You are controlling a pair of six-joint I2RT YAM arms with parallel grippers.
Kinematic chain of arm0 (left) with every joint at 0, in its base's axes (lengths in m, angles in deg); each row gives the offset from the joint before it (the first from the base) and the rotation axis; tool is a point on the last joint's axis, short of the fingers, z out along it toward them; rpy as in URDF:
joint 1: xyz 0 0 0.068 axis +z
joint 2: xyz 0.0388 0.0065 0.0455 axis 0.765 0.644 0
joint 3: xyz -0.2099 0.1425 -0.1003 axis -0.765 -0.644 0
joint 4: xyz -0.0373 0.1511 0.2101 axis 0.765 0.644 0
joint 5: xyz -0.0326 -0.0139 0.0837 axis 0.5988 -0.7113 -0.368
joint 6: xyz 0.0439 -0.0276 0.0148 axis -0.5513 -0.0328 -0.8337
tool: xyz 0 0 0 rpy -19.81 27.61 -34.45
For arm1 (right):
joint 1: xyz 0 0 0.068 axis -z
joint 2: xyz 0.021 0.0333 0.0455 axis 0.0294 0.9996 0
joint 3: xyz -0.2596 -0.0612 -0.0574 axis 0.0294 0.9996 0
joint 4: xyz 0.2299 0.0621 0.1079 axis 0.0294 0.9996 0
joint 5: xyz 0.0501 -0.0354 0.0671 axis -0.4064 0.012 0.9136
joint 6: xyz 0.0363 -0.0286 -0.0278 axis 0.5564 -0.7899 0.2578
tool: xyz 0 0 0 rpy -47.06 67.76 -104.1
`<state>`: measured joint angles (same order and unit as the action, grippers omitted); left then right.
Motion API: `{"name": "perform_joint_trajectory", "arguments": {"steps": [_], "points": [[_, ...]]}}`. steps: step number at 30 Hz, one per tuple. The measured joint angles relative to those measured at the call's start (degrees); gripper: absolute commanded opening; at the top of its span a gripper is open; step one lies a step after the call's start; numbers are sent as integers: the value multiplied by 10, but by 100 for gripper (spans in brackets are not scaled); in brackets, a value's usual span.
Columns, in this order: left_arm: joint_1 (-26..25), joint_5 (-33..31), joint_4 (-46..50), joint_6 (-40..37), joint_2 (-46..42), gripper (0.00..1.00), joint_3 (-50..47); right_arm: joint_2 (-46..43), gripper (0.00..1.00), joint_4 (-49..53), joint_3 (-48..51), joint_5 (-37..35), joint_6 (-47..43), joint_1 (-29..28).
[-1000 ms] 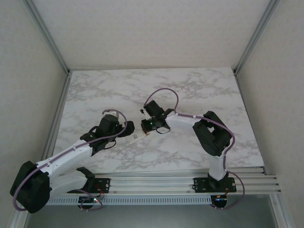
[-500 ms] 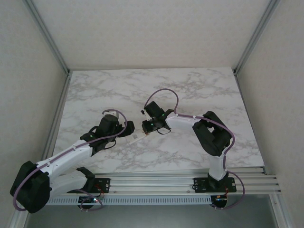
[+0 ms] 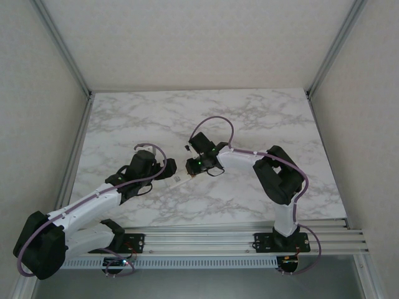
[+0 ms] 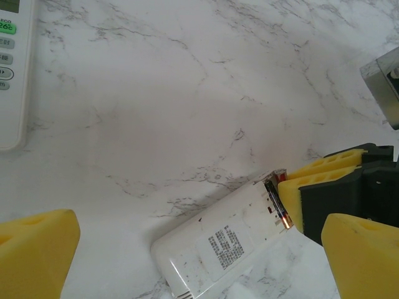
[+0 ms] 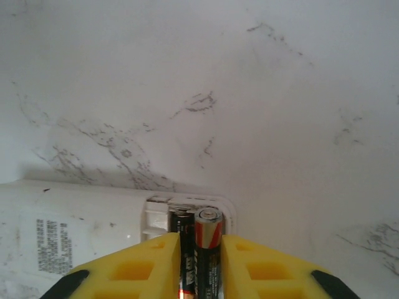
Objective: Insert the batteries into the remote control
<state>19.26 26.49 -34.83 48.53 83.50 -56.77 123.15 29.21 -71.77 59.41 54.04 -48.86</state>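
While left jaws gape, right jaws straddle a battery (image 5: 208, 240) in the remote (image 5: 93, 215) — grip unclear.

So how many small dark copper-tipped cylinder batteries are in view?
2: a dark battery and a red-banded battery, side by side at the end of the white plastic remote, flanked by the right gripper. More may be hidden.

Two batteries (image 5: 207, 246) at remote's (image 5: 87, 224) open end
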Motion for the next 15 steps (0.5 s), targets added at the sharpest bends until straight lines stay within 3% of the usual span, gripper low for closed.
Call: {"name": "perform_joint_trajectory", "arguments": {"steps": [8, 15], "points": [[0, 11, -4, 9, 2, 99, -1, 0, 20, 15, -36, 3, 1, 4], [0, 40, -4, 31, 29, 86, -10, 9, 15, 19, -43, 3, 0, 9]]}}
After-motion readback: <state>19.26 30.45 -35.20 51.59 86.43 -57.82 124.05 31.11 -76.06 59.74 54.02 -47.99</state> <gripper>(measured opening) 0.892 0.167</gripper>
